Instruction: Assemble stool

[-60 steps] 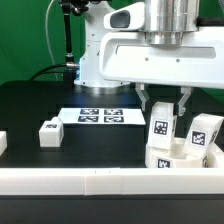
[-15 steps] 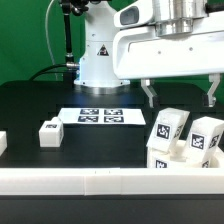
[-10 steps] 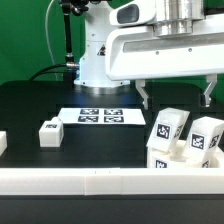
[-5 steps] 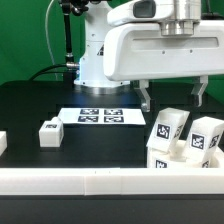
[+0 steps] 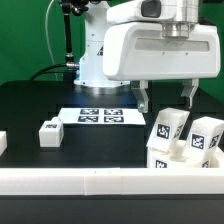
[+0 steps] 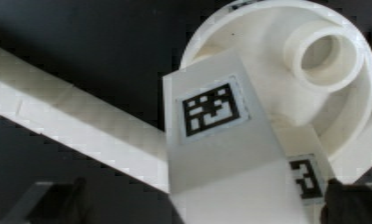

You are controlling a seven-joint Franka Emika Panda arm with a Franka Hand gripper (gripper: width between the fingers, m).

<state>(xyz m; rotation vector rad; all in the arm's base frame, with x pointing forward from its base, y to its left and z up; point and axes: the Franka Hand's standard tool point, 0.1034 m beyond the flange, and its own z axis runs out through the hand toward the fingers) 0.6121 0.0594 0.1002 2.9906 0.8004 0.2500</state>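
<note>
We see our claw (image 5: 166, 104) spread apart and empty, hanging above two blocky white plastic tagged legs (image 5: 166, 131) in the thick round white plastic seat (image 6: 293, 62).

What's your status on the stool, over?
Jaws open, empty, over a tagged leg. Second leg alongside, both in the seat, at the rail. Nothing seen between jaws and leg.

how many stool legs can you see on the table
3. One leg sits alone on the exterior view's left, beside the marker board. A second leg and third leg stand together on its right, near the gripper. The white piece at the left edge is unclear.
</note>
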